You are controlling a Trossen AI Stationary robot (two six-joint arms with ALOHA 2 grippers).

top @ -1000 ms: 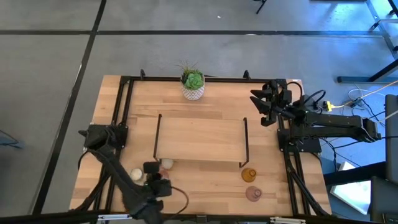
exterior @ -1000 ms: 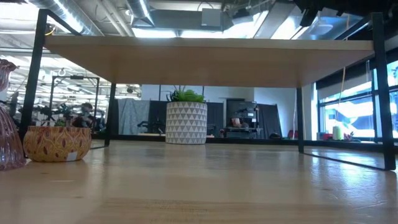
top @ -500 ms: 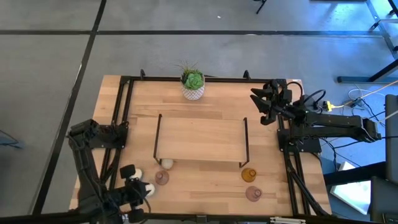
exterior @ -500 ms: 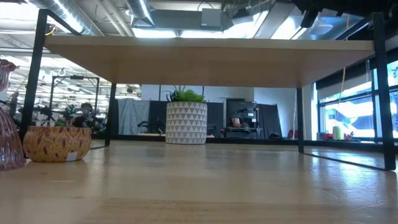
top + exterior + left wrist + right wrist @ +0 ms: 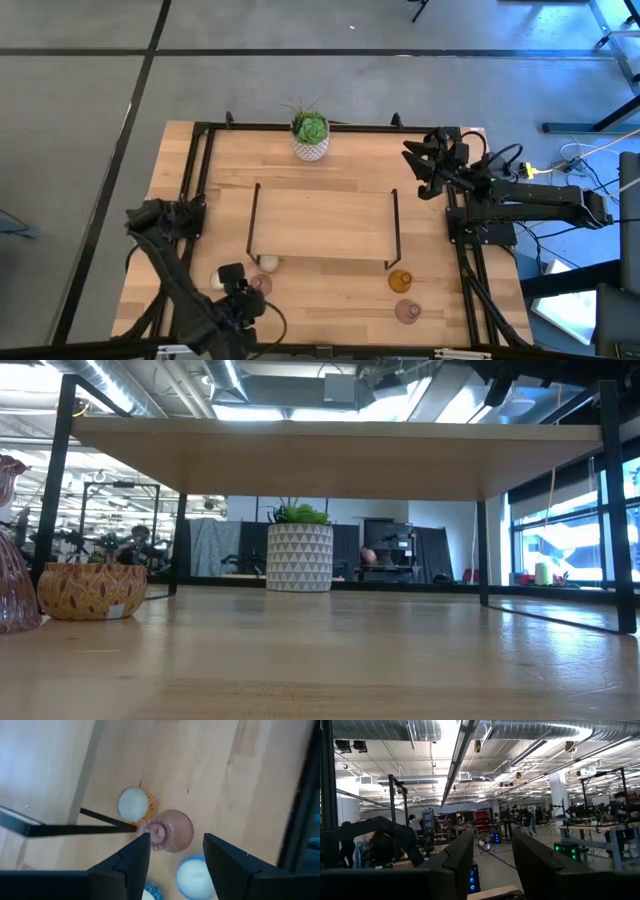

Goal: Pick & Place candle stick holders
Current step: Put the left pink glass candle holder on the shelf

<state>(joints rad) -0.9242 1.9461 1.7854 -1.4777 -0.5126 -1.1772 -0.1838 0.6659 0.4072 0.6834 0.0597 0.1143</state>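
Note:
My left gripper (image 5: pixel 238 292) (image 5: pixel 176 838) hovers open near the table's near left corner, above a dusty-pink vase-like holder (image 5: pixel 170 831) (image 5: pixel 260 285) (image 5: pixel 10 550) that stands on the table. A low cream holder with an amber patterned side (image 5: pixel 133 804) (image 5: pixel 268 263) (image 5: pixel 90 590) sits by the shelf's front left leg. Two more white round holders (image 5: pixel 194 879) lie closer to my left gripper. An amber holder (image 5: pixel 400 281) and a second pink one (image 5: pixel 407 311) stand near the front right. My right gripper (image 5: pixel 425 165) (image 5: pixel 492 832) waits open, raised at the right.
A low wooden shelf on black legs (image 5: pixel 322 225) (image 5: pixel 330 455) stands mid-table. A white pot with a green plant (image 5: pixel 311 135) (image 5: pixel 299 555) sits at the far edge. A black frame rail (image 5: pixel 195 180) borders the table. Bare wood lies between the two groups of holders.
My left arm has swung toward the near left corner and then come back toward the pink holder. The pink holder, partly covered by the gripper a second ago, now stands in clearer sight on the table beside it.

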